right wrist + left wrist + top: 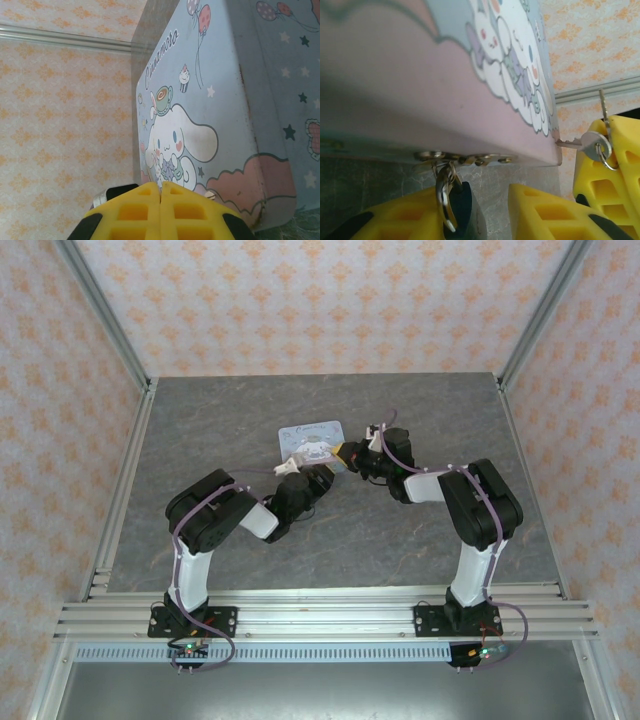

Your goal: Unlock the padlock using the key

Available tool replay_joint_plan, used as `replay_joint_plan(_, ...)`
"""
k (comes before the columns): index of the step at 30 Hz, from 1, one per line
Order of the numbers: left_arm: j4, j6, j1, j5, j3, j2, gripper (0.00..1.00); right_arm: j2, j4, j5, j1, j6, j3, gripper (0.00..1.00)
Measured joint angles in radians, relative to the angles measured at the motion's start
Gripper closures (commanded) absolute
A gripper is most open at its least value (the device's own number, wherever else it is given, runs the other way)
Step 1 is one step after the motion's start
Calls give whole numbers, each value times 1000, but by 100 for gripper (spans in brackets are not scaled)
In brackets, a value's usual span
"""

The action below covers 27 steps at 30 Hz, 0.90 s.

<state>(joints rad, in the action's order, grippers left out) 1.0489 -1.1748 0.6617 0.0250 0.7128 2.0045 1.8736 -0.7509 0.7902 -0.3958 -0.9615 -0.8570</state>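
The pale blue tin lies right ahead of both my claws, its cartoon lid facing my right one. My left claw is partly open under the tin's front edge. The padlock hangs between its fingers, leaning on the left one, with a gap to the other, so I have no grip on it. My right claw is pressed tight together, and my left wrist view shows the key pinched in it, tip aimed at the tin's corner. I judge the task is early: the key is in hand, but it sits apart from the padlock, whose shackle is through the hasp. Steadying, inserting and turning remain. I cannot see the keyhole.
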Motion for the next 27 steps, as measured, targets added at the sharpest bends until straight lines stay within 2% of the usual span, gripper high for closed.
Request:
replay_joint_plan(15,-4,-16,6,-34,-2,10,74,3,-7,1,0,0,0,100)
replay_joint_plan(27,-19,-5,6,-46,-2,9,96,3,-6,3,0,0,-3,100)
